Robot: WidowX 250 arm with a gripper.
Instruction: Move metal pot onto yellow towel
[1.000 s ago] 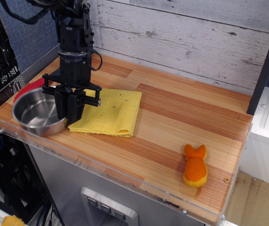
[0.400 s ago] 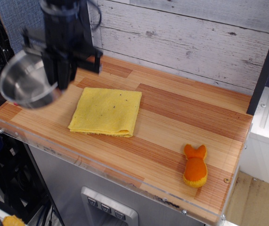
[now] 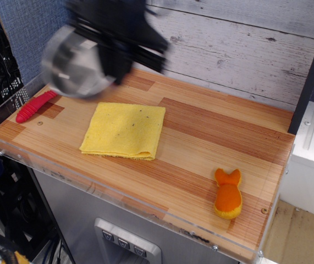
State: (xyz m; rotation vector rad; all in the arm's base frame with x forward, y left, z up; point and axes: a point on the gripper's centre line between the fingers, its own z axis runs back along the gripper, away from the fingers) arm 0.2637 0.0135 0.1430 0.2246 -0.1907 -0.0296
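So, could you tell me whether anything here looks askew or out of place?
Only the pot: it is held in the air above the table's back-left, tipped so its open top faces the camera, and motion-blurred. The towel lies flat, one edge folded. The red tool and orange toy lie undisturbed.

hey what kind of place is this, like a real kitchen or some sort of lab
Probably a robot test bench, not a real kitchen. A small wooden tabletop edged with clear plastic stands before a plank-pattern backdrop, holding only props: a yellow towel, an orange stuffed toy and a red object.
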